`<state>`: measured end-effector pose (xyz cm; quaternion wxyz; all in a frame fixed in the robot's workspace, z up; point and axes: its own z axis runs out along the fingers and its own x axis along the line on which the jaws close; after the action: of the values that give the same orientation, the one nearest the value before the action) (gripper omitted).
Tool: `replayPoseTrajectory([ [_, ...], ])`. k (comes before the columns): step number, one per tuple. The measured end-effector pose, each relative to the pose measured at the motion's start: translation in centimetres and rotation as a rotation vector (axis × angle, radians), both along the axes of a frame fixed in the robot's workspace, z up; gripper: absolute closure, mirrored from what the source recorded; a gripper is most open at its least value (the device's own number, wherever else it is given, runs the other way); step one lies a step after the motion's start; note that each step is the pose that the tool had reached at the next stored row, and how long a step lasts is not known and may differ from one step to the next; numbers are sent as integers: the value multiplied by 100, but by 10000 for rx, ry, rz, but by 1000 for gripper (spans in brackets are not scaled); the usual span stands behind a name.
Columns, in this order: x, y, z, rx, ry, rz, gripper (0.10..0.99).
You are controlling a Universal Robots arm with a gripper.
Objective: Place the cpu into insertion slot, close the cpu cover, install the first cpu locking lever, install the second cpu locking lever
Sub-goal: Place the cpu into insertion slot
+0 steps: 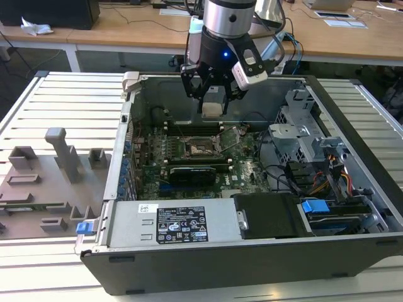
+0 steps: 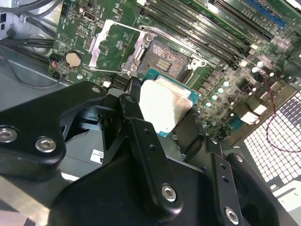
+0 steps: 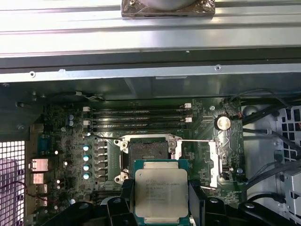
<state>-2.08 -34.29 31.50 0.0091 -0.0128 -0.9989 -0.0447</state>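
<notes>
My gripper [image 1: 212,104] is shut on the cpu [image 1: 212,109], a small flat square chip with a silvery top, and holds it by two opposite edges. The chip [image 3: 161,190] hangs above the green motherboard [image 1: 242,179], just off the insertion slot [image 3: 148,151]. The slot [image 2: 164,61] is uncovered and its dark centre is bare; it sits mid-board [image 1: 200,148]. The cpu cover [image 3: 216,165], a thin silvery frame with an open window, lies flipped back beside the slot [image 2: 95,47]. In the second wrist view the black fingers [image 2: 128,89] flank the chip [image 2: 164,106].
The open computer case [image 1: 189,264] surrounds the board. A labelled power supply [image 1: 182,226] sits at its front and drive bays with cables [image 1: 315,176] on the exterior view's right. Long black memory slots [image 3: 136,117] run beside the socket. A grey fixture [image 1: 56,163] stands outside the case.
</notes>
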Motion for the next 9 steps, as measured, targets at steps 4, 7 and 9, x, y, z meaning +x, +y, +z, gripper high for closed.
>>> replayPoseTrajectory([
  [4, 0, 0, -25, 0, 0, 0, 545],
  [7, 0, 0, -41, 0, 0, 0, 545],
  [9, 0, 0, -52, -1, 0, 0, 545],
])
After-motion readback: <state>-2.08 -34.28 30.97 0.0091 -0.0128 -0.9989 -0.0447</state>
